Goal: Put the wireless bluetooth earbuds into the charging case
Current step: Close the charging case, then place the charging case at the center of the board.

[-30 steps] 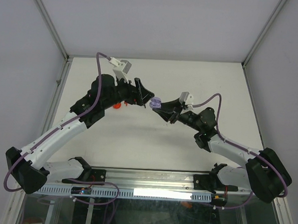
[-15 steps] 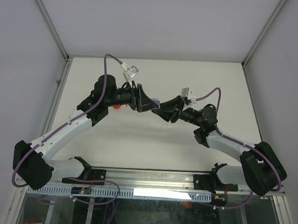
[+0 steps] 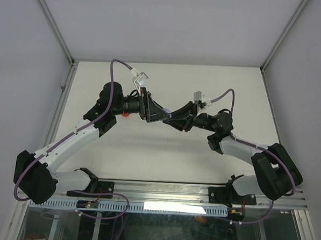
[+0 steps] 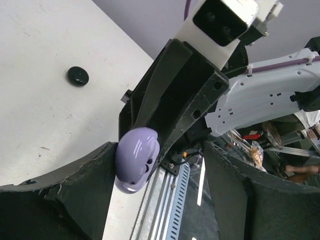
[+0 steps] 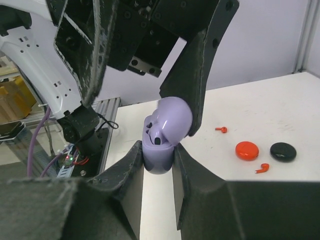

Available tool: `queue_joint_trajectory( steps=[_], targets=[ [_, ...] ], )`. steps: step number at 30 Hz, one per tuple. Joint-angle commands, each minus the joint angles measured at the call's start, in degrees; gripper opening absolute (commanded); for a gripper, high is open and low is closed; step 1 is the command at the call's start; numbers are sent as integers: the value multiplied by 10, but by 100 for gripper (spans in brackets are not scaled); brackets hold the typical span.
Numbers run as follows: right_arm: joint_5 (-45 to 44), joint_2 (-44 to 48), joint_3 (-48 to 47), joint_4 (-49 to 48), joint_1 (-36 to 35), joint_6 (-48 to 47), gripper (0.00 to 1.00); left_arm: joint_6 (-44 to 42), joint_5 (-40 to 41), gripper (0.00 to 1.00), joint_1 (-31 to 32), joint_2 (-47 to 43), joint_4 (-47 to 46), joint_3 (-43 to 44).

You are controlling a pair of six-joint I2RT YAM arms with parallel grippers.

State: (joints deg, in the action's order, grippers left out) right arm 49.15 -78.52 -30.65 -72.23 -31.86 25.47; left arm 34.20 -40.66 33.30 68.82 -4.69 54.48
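- Swinging inward since the earlier frame, the left arm (image 3: 68,142) and right arm (image 3: 240,148) have brought their wrists together above the middle of the table (image 3: 164,152), and the left wrist has rolled over.
- The right gripper (image 5: 159,150) is clamped on the lower half of the pale purple charging case (image 5: 161,142), holding it upright in the air with its lid (image 5: 172,117) tipped back.
- The left gripper (image 4: 160,155) has its fingers apart and straddles the case. One finger (image 5: 200,75) lies against the lid; the other stands well clear.
- A red case (image 5: 247,150) and a black case (image 5: 283,151) lie side by side on the table beyond.
- Two red earbuds (image 5: 221,130) lie on the table near the red case. None is in either gripper, and no purple bud is in view.
- The step in hand looks like steadying or working the lid, so no bud is seated yet.
- Doing it well likely means a firm, low right-hand grip and a gentle press on the lid along its hinge swing. A sideways shove could twist the smooth shell out of the fingers.
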Motion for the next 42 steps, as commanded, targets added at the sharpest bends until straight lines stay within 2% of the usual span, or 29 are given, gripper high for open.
queue_joint_trajectory(
  steps=[1, 9, 11, 13, 14, 16, 19, 26, 31, 36, 42],
  targets=[
    [43, -8, -28, 21, -1, 12, 4, -5, -17, 69, 3, -40, -70, -3],
    [37, 10, -32, 154, 5, -27, 4, -34, 29, 70, -2, -66, -36, -7],
    [5, 27, -43, 257, 10, -50, 4, -50, 84, 73, -3, -76, 11, -4],
    [-32, 39, -64, 371, 18, -75, 4, -62, 171, 84, -3, -89, 60, -1],
    [-55, 45, -70, 414, 24, -81, 4, -66, 214, 86, -3, -96, 83, 1],
    [-90, 56, -70, 469, 39, -75, 4, -79, 291, 88, -3, -107, 127, 3],
    [-120, 77, -52, 519, 67, -63, 4, -87, 402, 99, -4, -121, 183, 8],
    [-205, 116, -17, 653, 154, -8, 0, -115, 576, 99, -4, -137, 254, 7],
    [-256, 109, -3, 716, 214, 23, 0, -150, 636, 99, -10, -109, 295, 24],
    [-307, 79, 1, 722, 247, 38, 3, -149, 682, 99, -17, -89, 303, 21],
    [-329, 10, -14, 700, 260, 47, 11, -117, 669, 99, -50, -46, 303, 17]
  ],
)
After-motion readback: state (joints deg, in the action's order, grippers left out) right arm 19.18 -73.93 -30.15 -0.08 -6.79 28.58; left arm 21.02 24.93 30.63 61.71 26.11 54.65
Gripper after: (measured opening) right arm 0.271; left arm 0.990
